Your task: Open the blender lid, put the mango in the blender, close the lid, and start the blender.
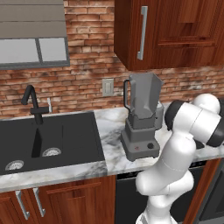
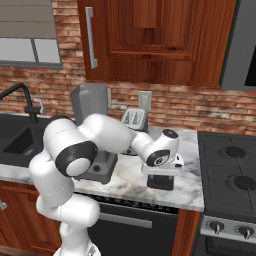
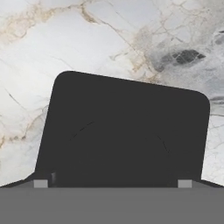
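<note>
I am seeing the end effector [image 2: 161, 181] sitting low over the marble desk [image 2: 192, 192], its fingers [image 3: 40, 183] standing spread wide on either side of the blender lid [image 3: 122, 131], which is lying flat on the desk beneath it. Further back, the blender [image 1: 141, 118] is standing open-topped beside the black sink [image 1: 48, 140], with the brick wall [image 1: 87, 83] rising behind.

Blender lid [image 3: 122, 135] on counter [image 3: 87, 43], right of blender [image 1: 141, 118]
</note>
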